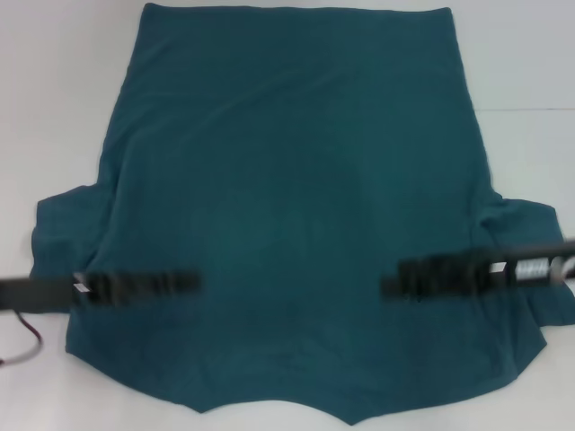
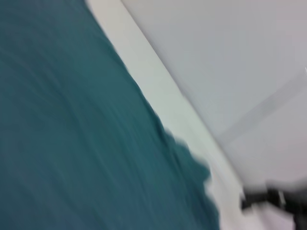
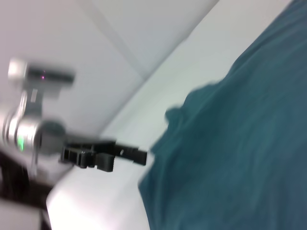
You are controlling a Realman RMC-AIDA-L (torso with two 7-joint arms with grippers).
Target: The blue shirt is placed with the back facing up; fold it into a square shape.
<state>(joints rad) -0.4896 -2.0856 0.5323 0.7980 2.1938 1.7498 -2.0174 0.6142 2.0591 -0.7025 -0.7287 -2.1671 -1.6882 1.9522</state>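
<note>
The blue shirt (image 1: 296, 197) lies spread flat on the white table (image 1: 54, 90), plain side up, hem at the far end and neckline at the near edge. Both sleeves stick out sideways, the left sleeve (image 1: 67, 224) and the right sleeve (image 1: 530, 233). My left gripper (image 1: 190, 283) reaches in from the left over the shirt's near left part. My right gripper (image 1: 388, 285) reaches in from the right over its near right part. Both show as dark streaks. The left wrist view shows the shirt (image 2: 72, 143) and the table's edge. The right wrist view shows the shirt (image 3: 240, 143) and, farther off, the left gripper (image 3: 141, 156).
A red cable (image 1: 29, 346) hangs off the left arm at the near left. Bare white table (image 1: 530, 72) flanks the shirt on both sides. Beyond the table edge in the wrist views is a pale grey floor (image 2: 230, 57).
</note>
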